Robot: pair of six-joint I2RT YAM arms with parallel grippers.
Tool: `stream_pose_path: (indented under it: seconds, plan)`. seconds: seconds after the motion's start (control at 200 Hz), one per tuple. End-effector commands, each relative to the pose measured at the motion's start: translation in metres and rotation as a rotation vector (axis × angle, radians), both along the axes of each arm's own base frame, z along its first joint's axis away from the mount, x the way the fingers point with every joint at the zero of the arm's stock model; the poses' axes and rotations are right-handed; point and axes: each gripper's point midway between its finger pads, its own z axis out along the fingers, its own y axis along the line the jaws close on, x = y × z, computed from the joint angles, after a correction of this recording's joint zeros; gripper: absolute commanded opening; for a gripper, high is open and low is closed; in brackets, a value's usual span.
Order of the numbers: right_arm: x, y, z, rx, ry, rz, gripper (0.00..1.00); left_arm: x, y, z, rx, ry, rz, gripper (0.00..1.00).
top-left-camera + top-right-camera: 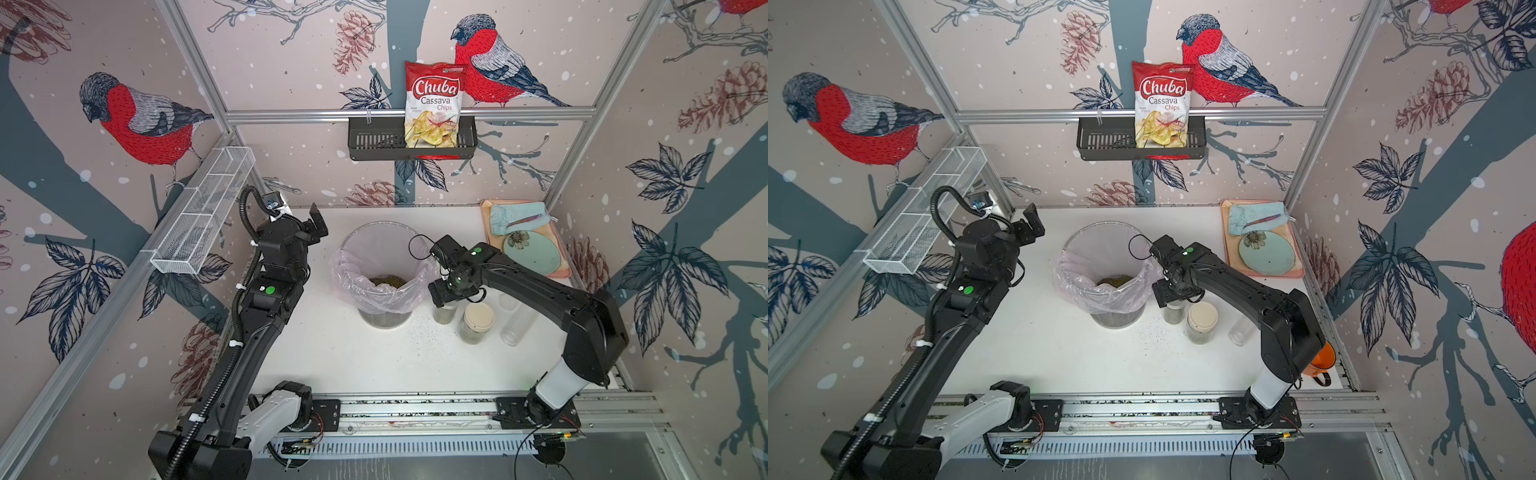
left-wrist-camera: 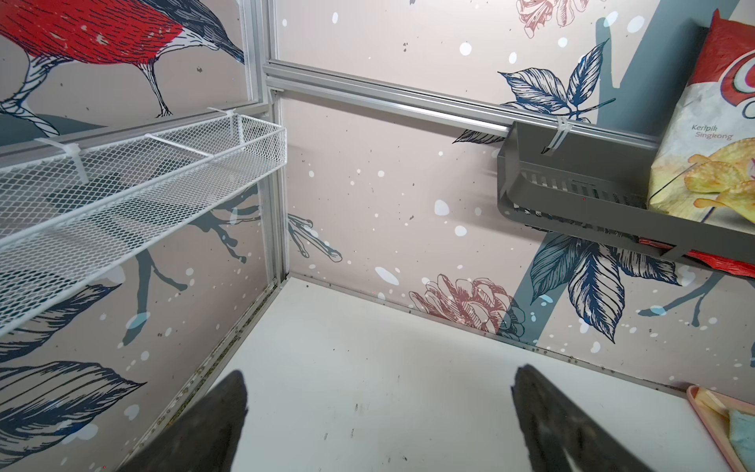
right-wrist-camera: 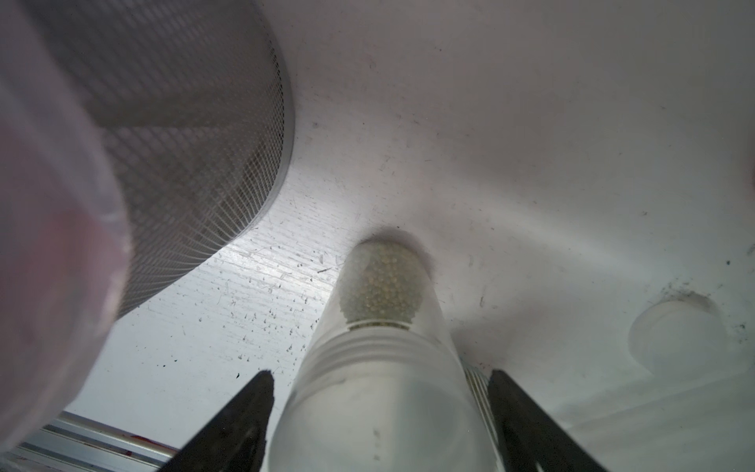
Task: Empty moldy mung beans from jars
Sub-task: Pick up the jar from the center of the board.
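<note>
The short jar (image 1: 444, 314) is stood upright on the white table (image 1: 332, 353), just beside the bin (image 1: 374, 241) with the pink liner. In the right wrist view, mung beans (image 3: 380, 286) are seen filling its lower part. The right gripper (image 3: 380, 374) is placed over this jar, with 1 finger on each side. A thin gap is seen at each finger, so the jaws are apart and the jar is not squeezed. The jar with the cream lid (image 1: 478, 322) is stood just beside the short jar. The tall tube jar (image 1: 514, 322) is next to that and looks clear inside. A pile of beans (image 1: 388, 281) is seen in the bin. The left gripper (image 2: 380, 408) is raised near the back left corner, with its jaws spread wide and nothing between them.
</note>
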Motion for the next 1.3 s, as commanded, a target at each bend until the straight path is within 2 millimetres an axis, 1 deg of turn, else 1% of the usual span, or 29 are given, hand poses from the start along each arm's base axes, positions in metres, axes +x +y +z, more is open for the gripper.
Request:
stream_pose_path:
  seconds: [0.0,0.26,0.55,0.875,1.131,1.296]
  plan:
    - [-0.003,-0.001,-0.004,-0.004,0.017,0.006,0.83,0.001,0.003,0.008,-0.03,-0.042,0.018,0.99]
    - [-0.01,-0.005,-0.01,-0.008,0.035,0.004,0.83,0.001,0.005,0.008,-0.034,-0.041,0.022,0.99]
    - [-0.011,-0.005,-0.014,-0.014,0.042,0.006,0.83,0.0,0.006,0.008,-0.036,-0.043,0.026,0.99]
    - [-0.009,-0.006,-0.013,-0.008,0.046,0.003,0.71,0.0,0.006,0.008,-0.035,-0.043,0.022,0.99]
    - [-0.008,-0.01,-0.007,0.0,0.032,-0.008,0.65,-0.001,0.008,0.008,-0.035,-0.045,0.026,0.99]
    - [-0.005,-0.015,-0.007,-0.002,0.027,-0.026,0.61,-0.001,0.009,0.008,-0.037,-0.045,0.032,0.99]
